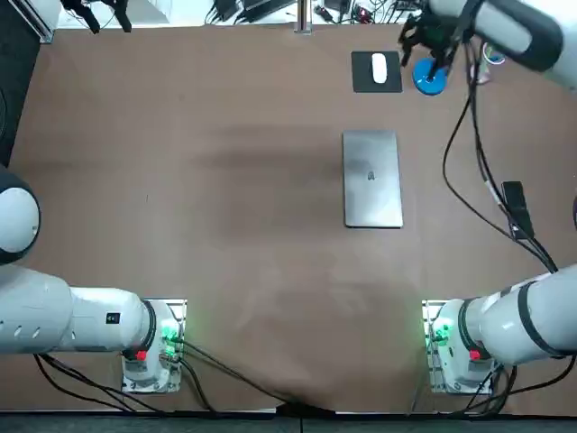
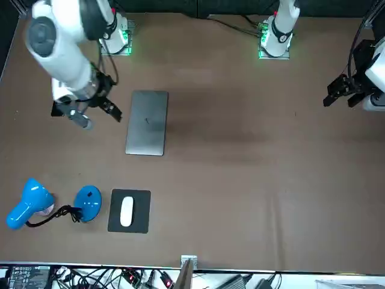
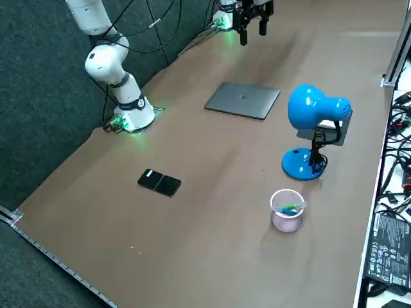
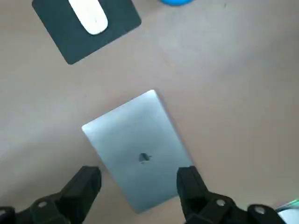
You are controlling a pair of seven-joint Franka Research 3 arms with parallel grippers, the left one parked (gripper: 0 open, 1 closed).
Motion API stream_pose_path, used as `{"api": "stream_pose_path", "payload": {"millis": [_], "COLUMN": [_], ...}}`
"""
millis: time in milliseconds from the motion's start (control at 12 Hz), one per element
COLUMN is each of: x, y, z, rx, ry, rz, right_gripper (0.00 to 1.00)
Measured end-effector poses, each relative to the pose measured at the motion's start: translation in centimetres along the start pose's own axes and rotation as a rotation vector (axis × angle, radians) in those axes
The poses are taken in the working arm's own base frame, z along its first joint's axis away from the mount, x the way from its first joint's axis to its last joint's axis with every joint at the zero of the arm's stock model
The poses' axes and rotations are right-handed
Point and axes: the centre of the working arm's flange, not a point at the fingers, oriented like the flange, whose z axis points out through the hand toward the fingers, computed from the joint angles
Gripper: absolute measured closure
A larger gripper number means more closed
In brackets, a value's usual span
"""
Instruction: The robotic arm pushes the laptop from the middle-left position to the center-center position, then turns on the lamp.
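Observation:
A closed silver laptop (image 1: 371,179) (image 2: 147,122) (image 3: 243,100) lies flat on the brown table, right of centre in the top view. The blue lamp stands beyond it near the far right corner, with its head (image 3: 309,106) (image 2: 29,203) over a round base (image 1: 430,79) (image 2: 89,203) (image 3: 300,163). My right gripper (image 1: 425,45) (image 2: 85,113) (image 4: 138,184) hangs high above the table, open and holding nothing. In the wrist view the laptop (image 4: 135,149) shows between and beyond the two spread fingers. The gripper touches neither the laptop nor the lamp.
A white mouse (image 1: 379,69) (image 2: 126,211) (image 4: 88,16) rests on a black pad (image 1: 361,83) (image 2: 139,218) beside the lamp base. A clear cup (image 3: 286,210) stands near the lamp. A flat black device (image 3: 159,182) (image 1: 514,203) lies near the table's right edge.

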Motion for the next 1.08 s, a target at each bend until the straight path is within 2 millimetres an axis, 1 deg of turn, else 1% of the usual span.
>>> {"api": "stream_pose_path", "payload": {"millis": [333,833,917,1083], "x": [-4.6,-9.8,-11.4,-12.8], "y": [-4.7,-11.2,-12.8,-14.2], "z": [5.3,12.8,15.3,17.8], "rx": [0.003,0.015,0.021,0.030], "ry": [0.010,0.025,0.029,0.032], "rz": [0.197,0.538,0.644,0.756], "right_gripper": [0.00,0.00,0.00,0.00]}}
